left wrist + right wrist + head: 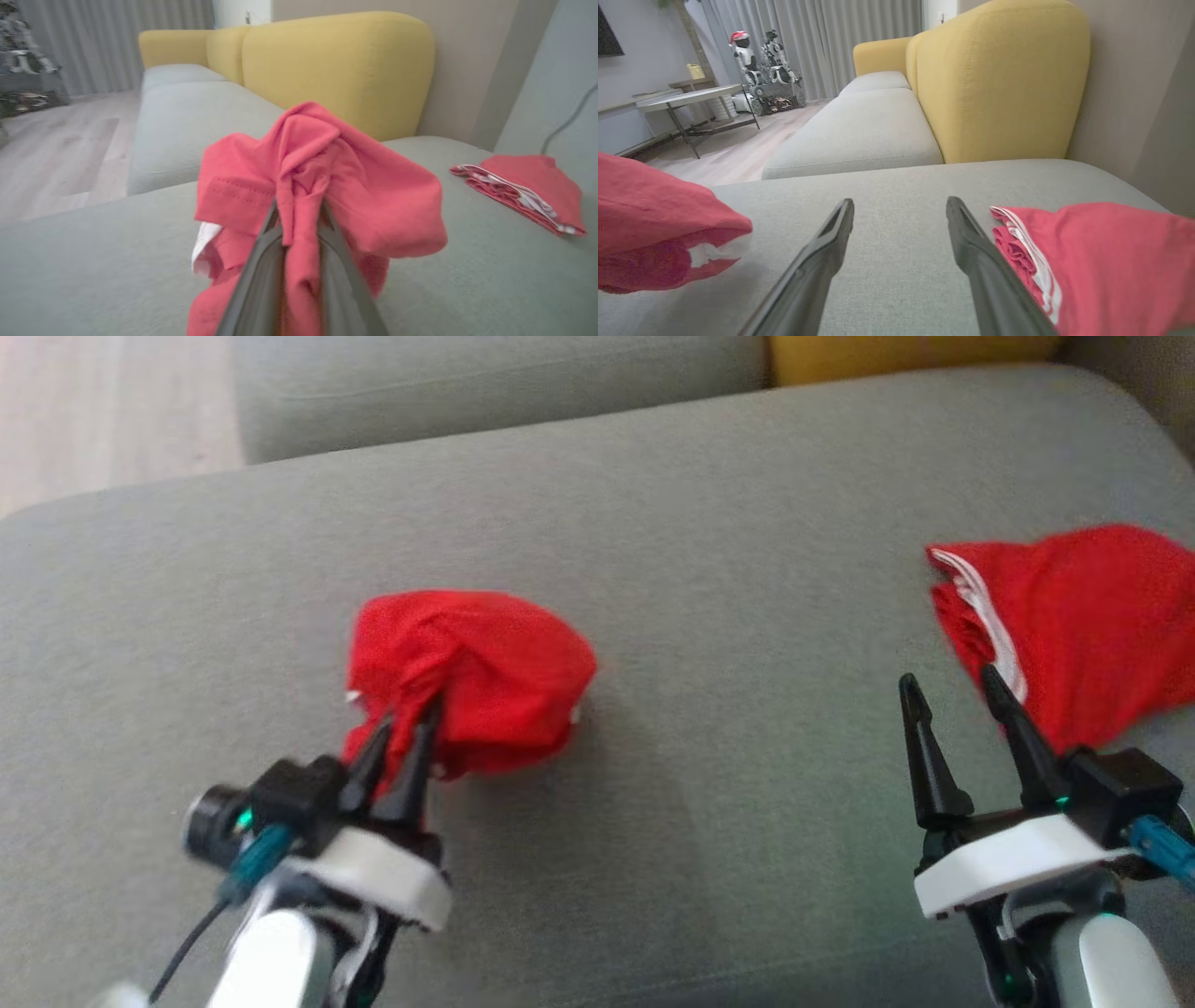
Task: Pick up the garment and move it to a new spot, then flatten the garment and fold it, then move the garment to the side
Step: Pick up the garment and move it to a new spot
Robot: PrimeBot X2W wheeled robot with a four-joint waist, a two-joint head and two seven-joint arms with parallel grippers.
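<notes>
A crumpled red garment [471, 677] hangs bunched over the grey sofa seat, and my left gripper [406, 719] is shut on a fold of it. In the left wrist view the cloth [317, 186] rises in a knot between the two dark fingers [261, 280]. From the right wrist view its lower edge [654, 224] shows at the left. My right gripper [948, 691] stands open above the seat, nothing between its fingers [971, 247], just left of a second red garment [1074, 616].
The second red garment [1101, 261], folded with white trim, lies at the seat's right end [523, 191]. Yellow backrests [999, 79] stand behind the grey seat cushion [747, 569]. Wooden floor [103, 411] lies beyond the left edge, with a low table [686, 98] further off.
</notes>
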